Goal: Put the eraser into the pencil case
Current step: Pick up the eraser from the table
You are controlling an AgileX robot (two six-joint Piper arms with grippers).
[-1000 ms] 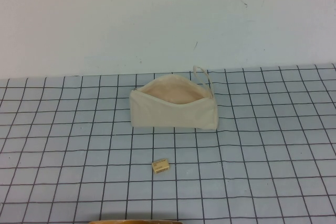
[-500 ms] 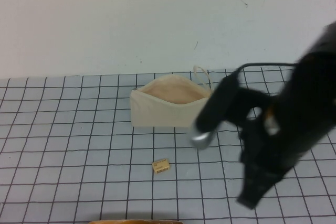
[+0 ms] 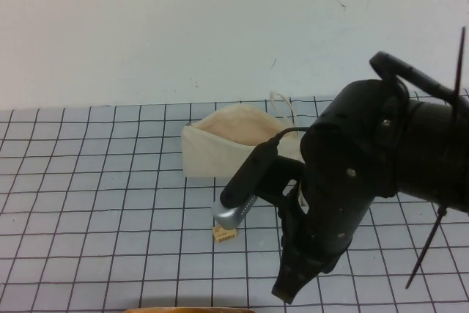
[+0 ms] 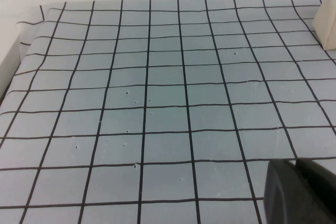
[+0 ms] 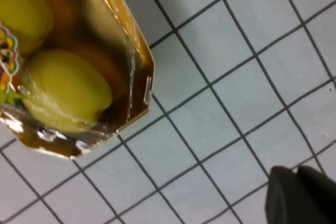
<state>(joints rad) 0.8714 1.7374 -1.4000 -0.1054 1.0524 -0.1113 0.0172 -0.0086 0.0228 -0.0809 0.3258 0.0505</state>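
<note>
Tiny tan rectangular eraser (image 3: 224, 234), seeming light, stiff, best pinched across short sides, is lying near cream fabric pencil case (image 3: 220, 153); right gripper (image 3: 289, 291) is hovering right, left gripper (image 4: 299, 192) parked left, claw states indiscernible.

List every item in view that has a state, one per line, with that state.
pencil case: unzipped, mouth gaping, pinkish lining showing, partly hidden by the right arm.
eraser: flat on the grid mat, outside the pencil case, not gripped.
wrapped fruit tray: sealed in clear film, on the mat.
right gripper: low over the mat, beside the eraser.
left gripper: over bare mat, touching nothing.
</note>
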